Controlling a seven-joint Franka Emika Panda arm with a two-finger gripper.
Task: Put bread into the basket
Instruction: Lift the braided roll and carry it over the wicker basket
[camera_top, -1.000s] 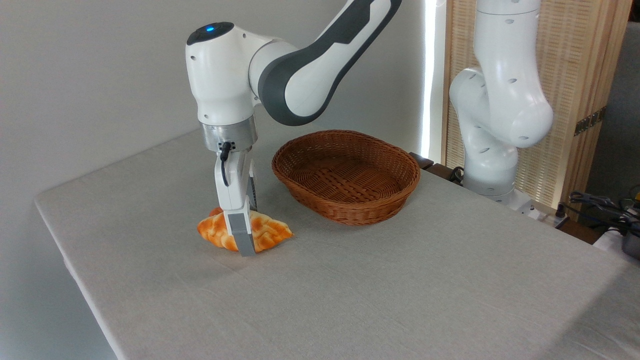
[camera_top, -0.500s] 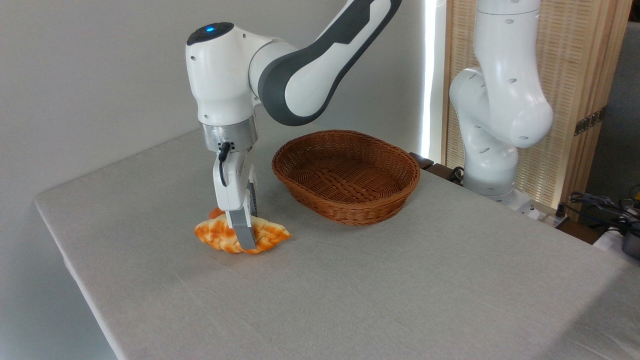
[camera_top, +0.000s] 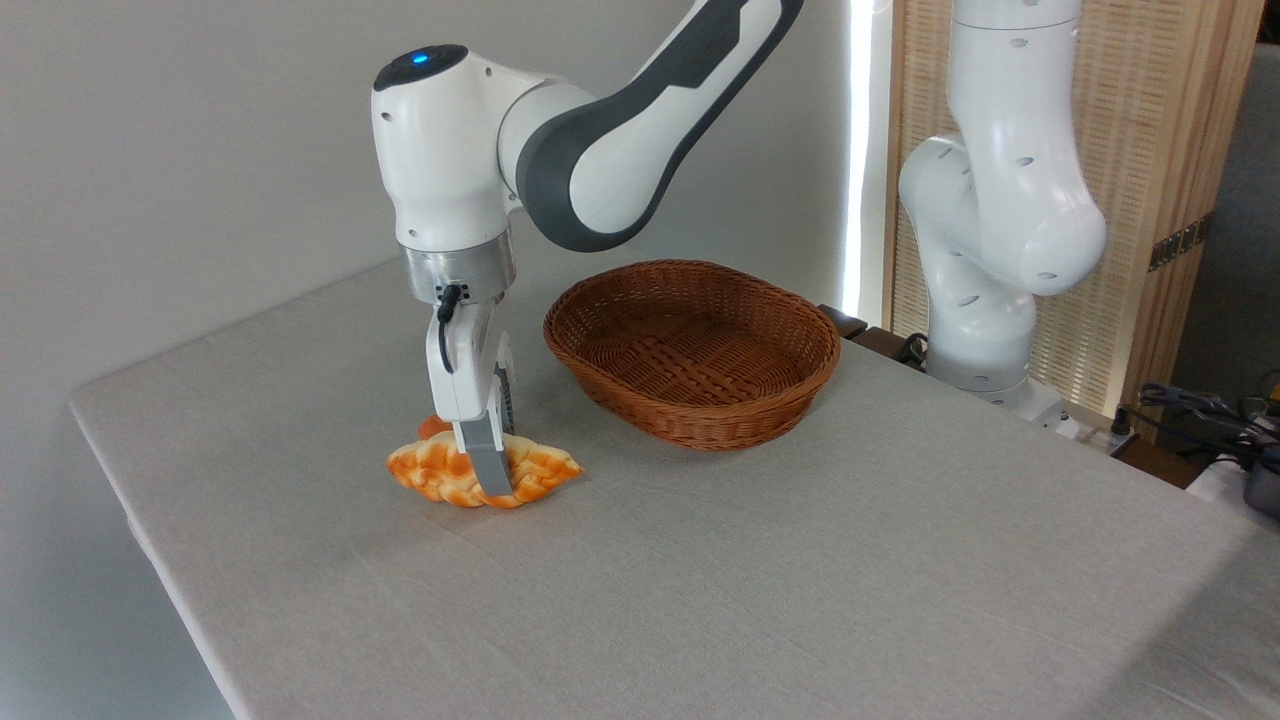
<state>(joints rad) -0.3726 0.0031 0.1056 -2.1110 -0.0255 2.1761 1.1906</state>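
Bread (camera_top: 440, 475) lies on the table (camera_top: 700, 580) toward the near left, well apart from the basket (camera_top: 692, 350), which sits empty further back and to the right. You have the gripper (camera_top: 490, 470) straight down over the loaf's middle, the two fingers straddling it across its narrow width. The near finger (camera_top: 489, 468) presses against the near side of the crust; the far one is mostly hidden behind it. The jaws look closed onto the loaf, narrowed to its width, though you cannot confirm from this angle how firmly the far pad is seated.

Judge this loaf as light and probably a little yielding: the glossy crust suggests a smooth, possibly slick surface, and the braided ridges give the pads something to bite into. The grip point you have is a sensible one. Holding it at the thick centre keeps both pointed ends balanced, so it should not tip or swing when raised. Taking it nearer an end would risk the loaf pivoting out of the fingers.

You will want only modest squeeze, enough to stop slipping on the glaze without denting it. The loaf is not yet clear of the cloth; its underside appears to touch the table. The basket is wide and shallow, so placing should be forgiving once you clear its near rim.
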